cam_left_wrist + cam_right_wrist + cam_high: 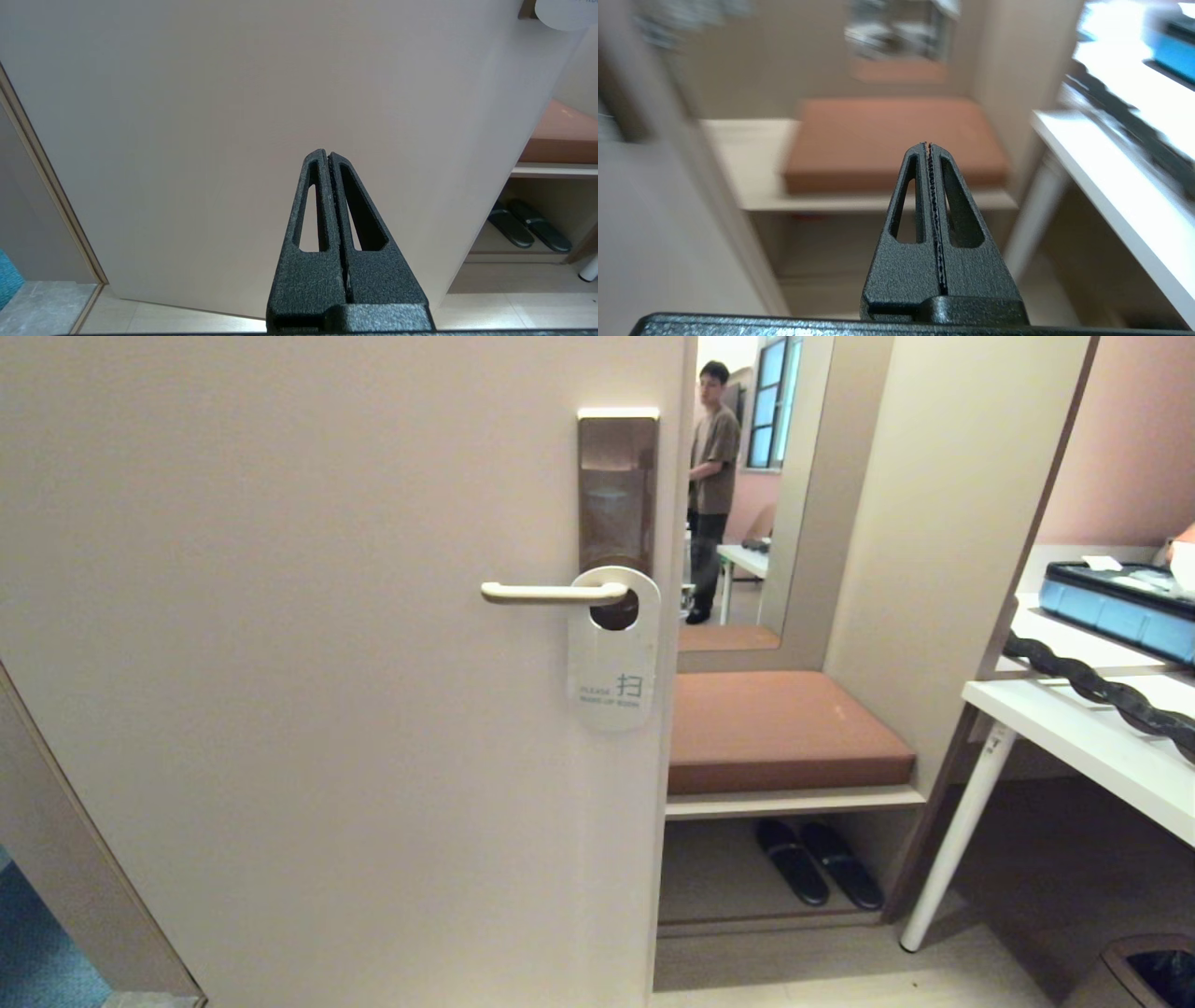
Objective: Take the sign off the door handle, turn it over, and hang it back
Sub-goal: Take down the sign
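1. Most of the head view, from the left edge to just right of centre, is filled by a pale door (308, 691); its free vertical edge runs down the frame, and right of it opens an alcove with a brown cushioned bench (784, 728), slippers (820, 863) underneath, and a mirror (747, 504) showing a person standing.
2. At the far right stands a white counter (1083, 737) carrying a blue tray (1116, 607) and a dark braided strip (1102, 691); its leg and front edge narrow the room on that side.
3. On the door, upper centre, a bronze-brown plate (616, 490) carries the door handle (551, 593), a cream lever pointing toward frame left.
4. The sign (611, 649) hangs by its hole on the handle close to the plate, white "make up room" side out, lower edge free and lying against the door near its edge.
5. Judged from this, the task is at its start: nothing is taken off yet, and the approach is the step in hand.
6. The right hand (928, 145) is clenched on nothing and faces the bench alcove, well apart from the sign; the left hand (327, 154) is likewise clenched and empty, low before the bare door.
7. Next, a hand must unclench, reach the sign's lower part, and slide it along the lever toward the free tip at frame left.
8. Open room lies left of the handle; the door edge and plate crowd the right.
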Motion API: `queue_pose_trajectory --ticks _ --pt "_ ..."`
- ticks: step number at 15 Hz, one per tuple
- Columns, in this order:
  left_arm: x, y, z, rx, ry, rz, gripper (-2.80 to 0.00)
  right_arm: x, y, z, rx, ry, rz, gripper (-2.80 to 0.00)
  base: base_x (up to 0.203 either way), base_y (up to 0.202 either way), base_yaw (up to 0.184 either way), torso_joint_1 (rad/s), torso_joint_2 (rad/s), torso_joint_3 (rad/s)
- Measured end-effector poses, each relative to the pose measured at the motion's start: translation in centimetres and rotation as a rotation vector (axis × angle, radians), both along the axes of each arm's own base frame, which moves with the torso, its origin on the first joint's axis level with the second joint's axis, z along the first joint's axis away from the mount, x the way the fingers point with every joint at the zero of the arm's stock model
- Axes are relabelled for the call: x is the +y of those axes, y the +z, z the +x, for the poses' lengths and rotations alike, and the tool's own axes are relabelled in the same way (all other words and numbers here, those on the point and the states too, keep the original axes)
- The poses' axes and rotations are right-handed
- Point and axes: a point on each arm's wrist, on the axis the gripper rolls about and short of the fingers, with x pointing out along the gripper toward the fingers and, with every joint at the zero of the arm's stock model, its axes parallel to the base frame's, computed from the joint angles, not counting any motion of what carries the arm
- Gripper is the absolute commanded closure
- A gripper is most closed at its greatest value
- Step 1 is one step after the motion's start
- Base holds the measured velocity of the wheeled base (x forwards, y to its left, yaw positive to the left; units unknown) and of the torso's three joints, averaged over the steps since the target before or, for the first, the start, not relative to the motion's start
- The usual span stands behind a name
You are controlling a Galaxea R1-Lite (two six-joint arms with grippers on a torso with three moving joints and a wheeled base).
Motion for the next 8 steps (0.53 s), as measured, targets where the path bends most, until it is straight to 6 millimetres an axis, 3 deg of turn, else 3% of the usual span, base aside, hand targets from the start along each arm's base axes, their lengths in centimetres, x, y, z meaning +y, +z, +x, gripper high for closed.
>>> queue_pose_trajectory --ticks 4,8 --pt "0.0 0.0 0.0 0.000 0.000 0.000 0.00 -0.5 0.1 4.0 -0.055 0.307 -0.055 0.00 0.000 0.000 0.000 0.000 0.00 0.000" --pt "0.0 0.0 0.0 0.000 0.000 0.000 0.00 -0.4 -1.6 6.4 -0.021 0.592 -0.115 0.00 0.000 0.000 0.000 0.000 0.00 0.000"
